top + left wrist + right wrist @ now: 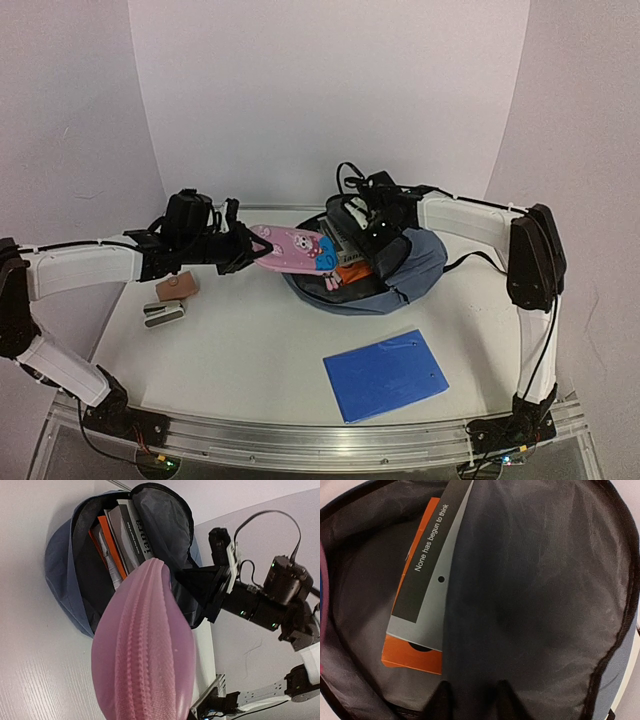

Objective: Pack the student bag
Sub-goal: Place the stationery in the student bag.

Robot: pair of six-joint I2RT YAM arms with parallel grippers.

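Toward the near edge of the desk [250, 350] a flat blue folder [387, 374] is seen, and at the left a small brown item [177, 287] lies just beside a grey-and-white one [165, 315]; all three are well apart from the student bag [425, 262].

Inside the bag an orange book [412, 652] and a grey-and-black book [427, 580] are stood on edge against one side. They take up part of the mouth, and the grey lining of the lifted flap is held back from the rest.

The bag is laid on its side at the far right of centre, with its long axis roughly across the desk. Its open mouth is turned left, toward the left gripper [238, 250].

That gripper is clamped on a pink pencil case [295, 248], which is held lengthwise with its far tip already over the mouth.

The right gripper [385, 238] is set at the far rim of the opening. Its fingertips [440, 700] appear as two dark blurs against the lining, and whether fabric is pinched between them cannot be told.
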